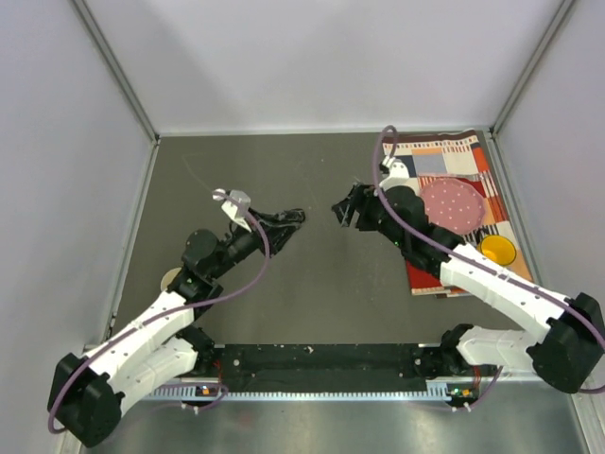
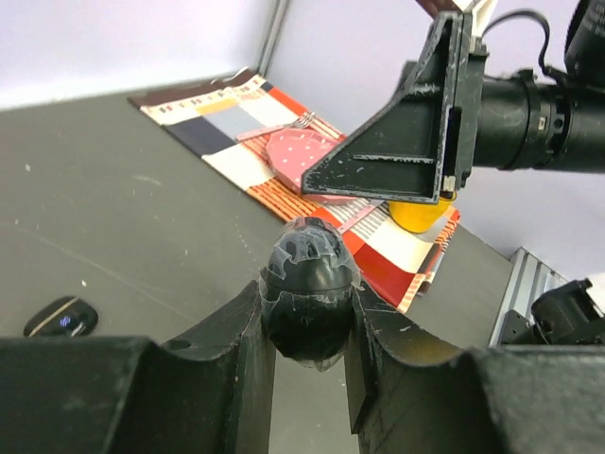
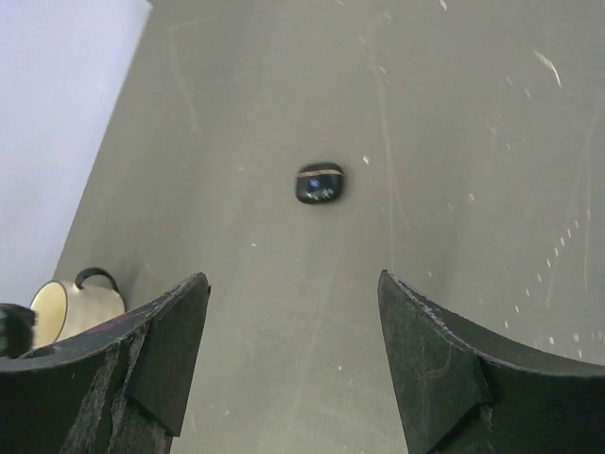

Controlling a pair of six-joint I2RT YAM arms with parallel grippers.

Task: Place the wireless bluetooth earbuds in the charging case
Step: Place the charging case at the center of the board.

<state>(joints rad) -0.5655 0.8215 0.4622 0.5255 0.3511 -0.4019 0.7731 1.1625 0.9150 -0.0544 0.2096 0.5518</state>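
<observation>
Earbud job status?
Done: left end effector grips one black oval case, apparently closed. In hand: right end effector open, pointed at a second case lying on the table. Left: no earbuds visible anywhere; opening a case and seating them all remains.

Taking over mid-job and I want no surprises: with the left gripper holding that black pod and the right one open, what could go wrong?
1. The left gripper pinches the rounded, glossy black pod only by its lower half; it might slip out.
2. The open right gripper hangs close in front of the left; they could collide.
3. A second pod lies loose on the table; it could get nudged.
</observation>
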